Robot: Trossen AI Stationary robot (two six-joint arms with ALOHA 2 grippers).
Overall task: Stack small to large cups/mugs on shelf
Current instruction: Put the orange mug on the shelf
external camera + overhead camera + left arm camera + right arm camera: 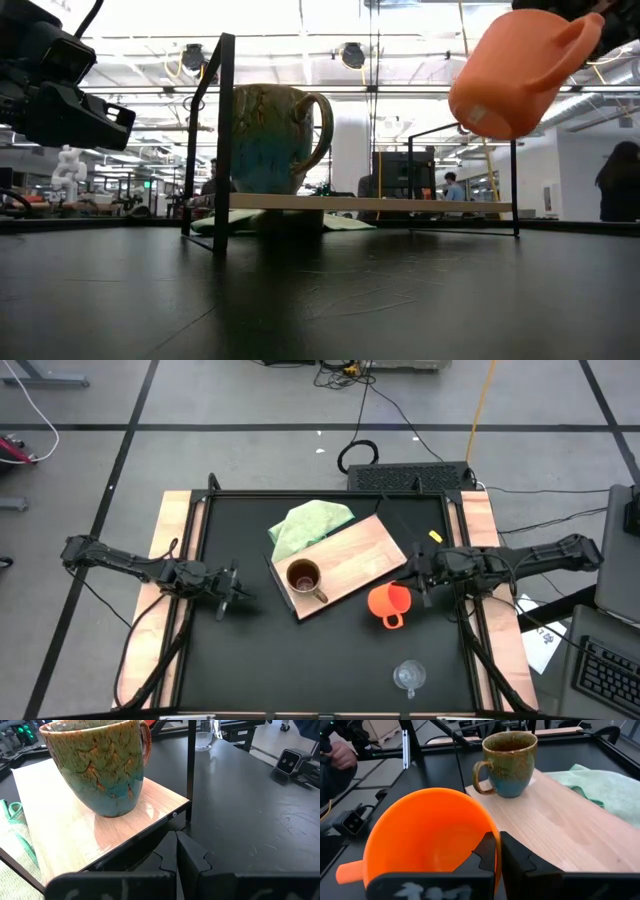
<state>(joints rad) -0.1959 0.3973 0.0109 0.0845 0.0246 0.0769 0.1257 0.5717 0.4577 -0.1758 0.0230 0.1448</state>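
High view: my right gripper (418,582) is clamped on the orange cup (390,604), airborne just off the shelf's (365,555) right edge, brown mug (304,577) at its near-left corner.

Right wrist view: orange cup (427,837) rim partly hidden behind the gripper fingers (490,855), its near side cut off at frame bottom; low view: cup top just inside frame edge; glass cup (408,677) detail too small to resolve.
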